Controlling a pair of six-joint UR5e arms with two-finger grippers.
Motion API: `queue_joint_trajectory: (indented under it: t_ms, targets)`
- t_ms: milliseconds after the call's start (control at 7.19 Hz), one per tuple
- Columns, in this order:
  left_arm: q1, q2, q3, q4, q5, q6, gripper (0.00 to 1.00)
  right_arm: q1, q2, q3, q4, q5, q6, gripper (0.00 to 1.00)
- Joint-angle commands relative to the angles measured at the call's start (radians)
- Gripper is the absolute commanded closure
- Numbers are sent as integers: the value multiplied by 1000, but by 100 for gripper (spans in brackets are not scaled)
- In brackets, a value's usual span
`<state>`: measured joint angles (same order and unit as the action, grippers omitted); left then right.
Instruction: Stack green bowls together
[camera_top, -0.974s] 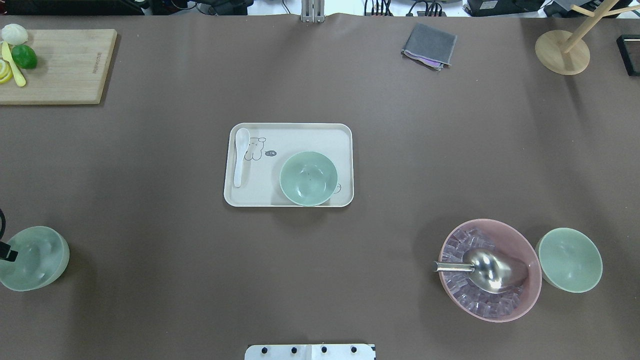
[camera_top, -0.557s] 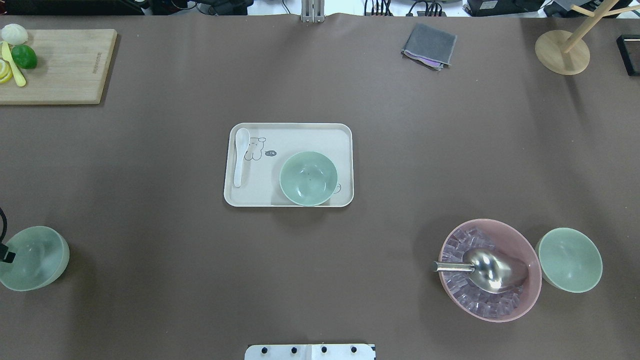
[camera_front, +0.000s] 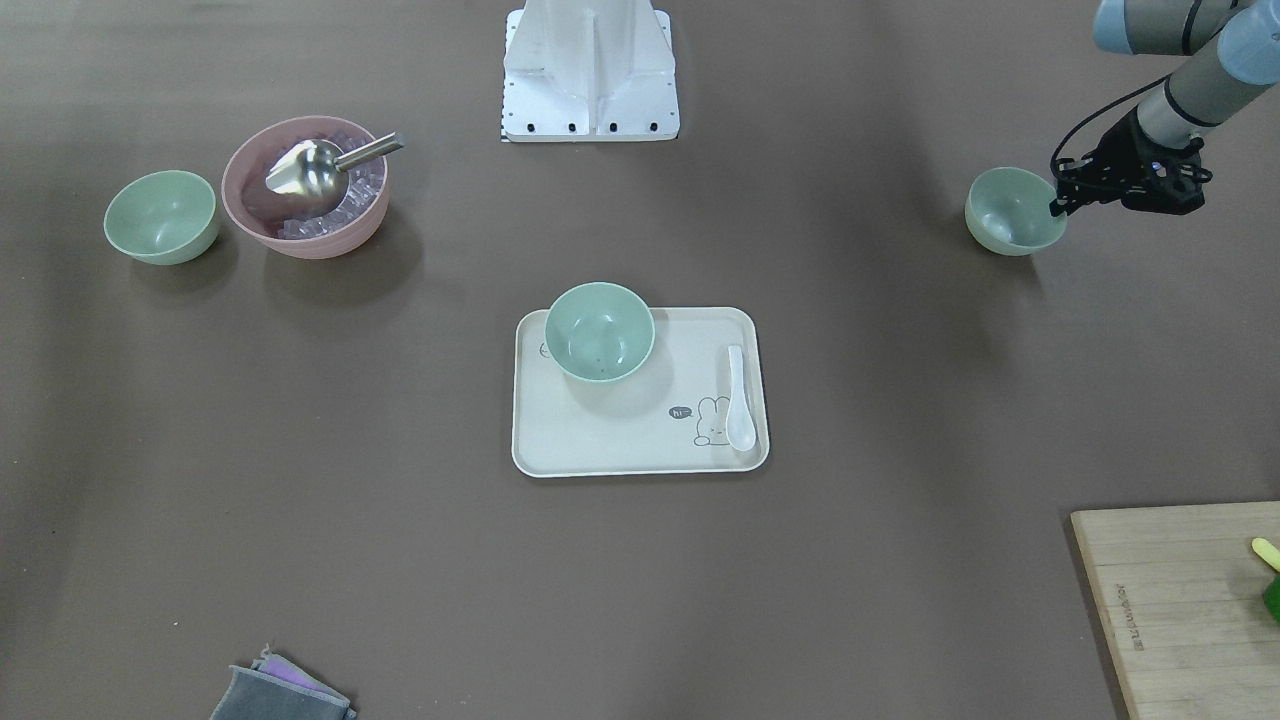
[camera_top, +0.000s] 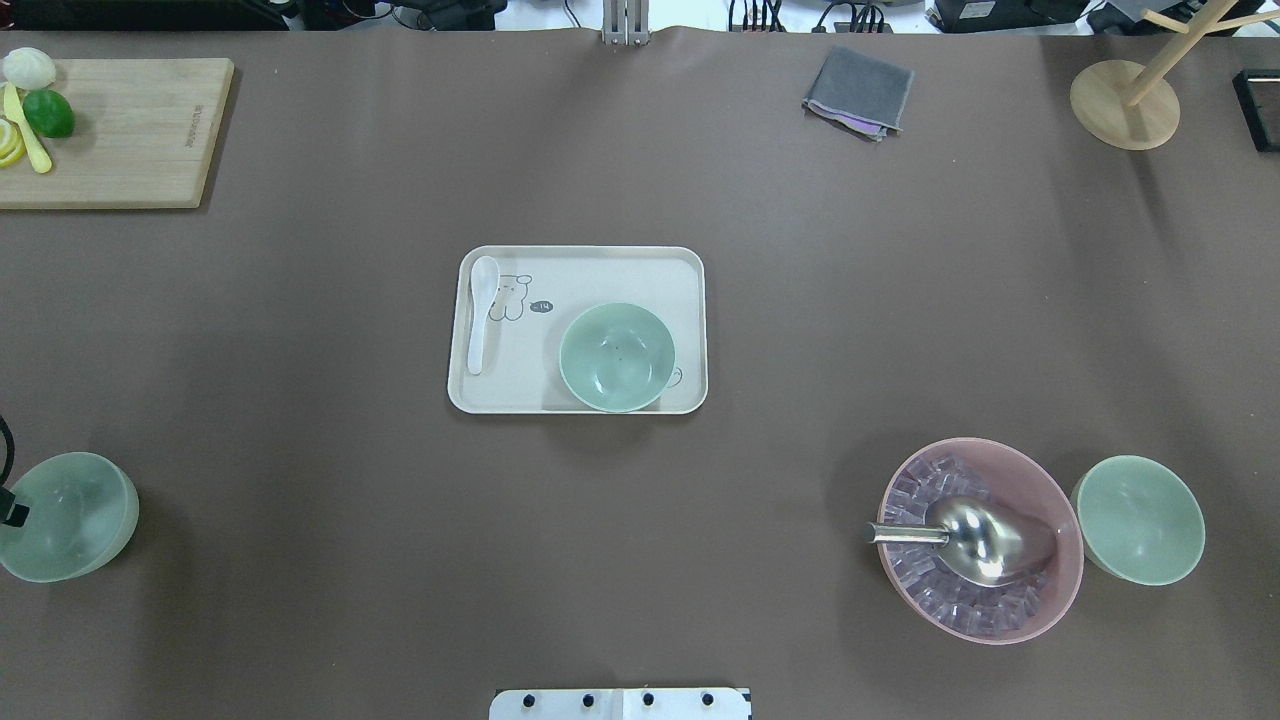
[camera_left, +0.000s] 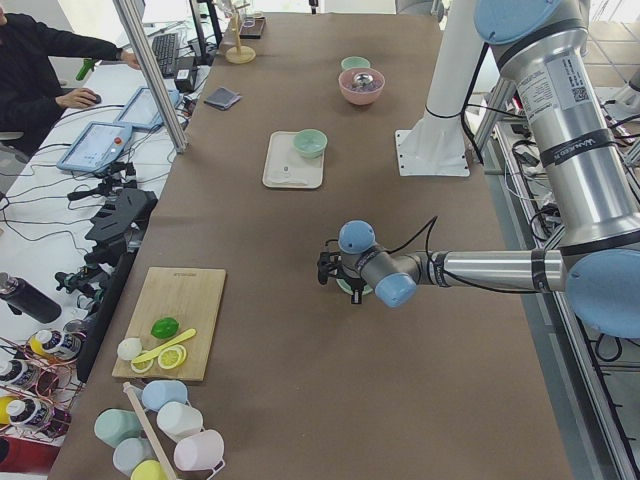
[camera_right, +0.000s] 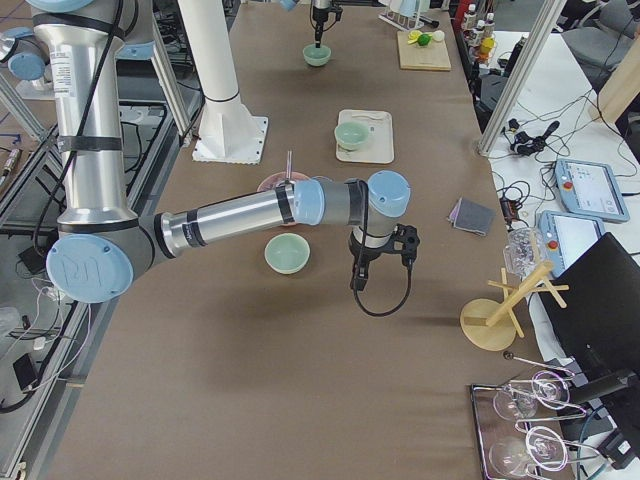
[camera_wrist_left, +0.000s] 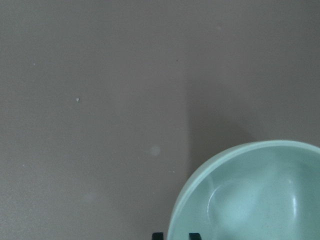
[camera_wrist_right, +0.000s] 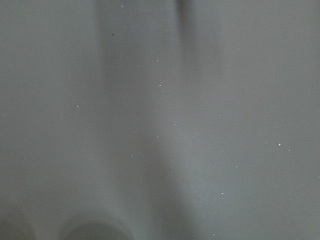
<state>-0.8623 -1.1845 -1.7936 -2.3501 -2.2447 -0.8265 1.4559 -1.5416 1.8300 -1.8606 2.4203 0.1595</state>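
**Three small bowls, spread wide across the table**

In the overhead view a tray (camera_top: 590, 268) sits at the centre of the table (camera_top: 300, 600). A spoon (camera_top: 481, 312) lies along the tray's left side, and the tray bowl (camera_top: 617, 357) stands in its lower right part. The left-edge bowl (camera_top: 65, 516) stands low at the frame's left edge, well apart from the tray. At lower right the big bowl (camera_top: 1066, 545) holds ice cubes (camera_top: 925, 590) and a scoop (camera_top: 985, 540). The right-hand bowl (camera_top: 1138, 520) stands just beside it on the right. A cutting board (camera_top: 130, 140) carrying fruit (camera_top: 48, 113) on its left end fills the upper left corner. A folded cloth (camera_top: 860, 90) lies at the top, right of centre, and a stand (camera_top: 1125, 105) is in the upper right corner.
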Motion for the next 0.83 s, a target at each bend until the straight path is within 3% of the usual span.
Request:
queue_joint_trajectory:
  t_ms: [0,139,417,696]
  targets:
    - [-12,0,-4,0,-10,1,100,0,0,2,0,0,0,0]
    - [-24,2,-26,0,-32,3,100,0,0,2,4,-4,-1,0]
    - [-143,-12,-65,17,-212,1,100,-18,14,12,4,-4,0,0]
    - [-162,-114,-98,198,-237,-5,100,-128,8,46,30,-38,73,1]
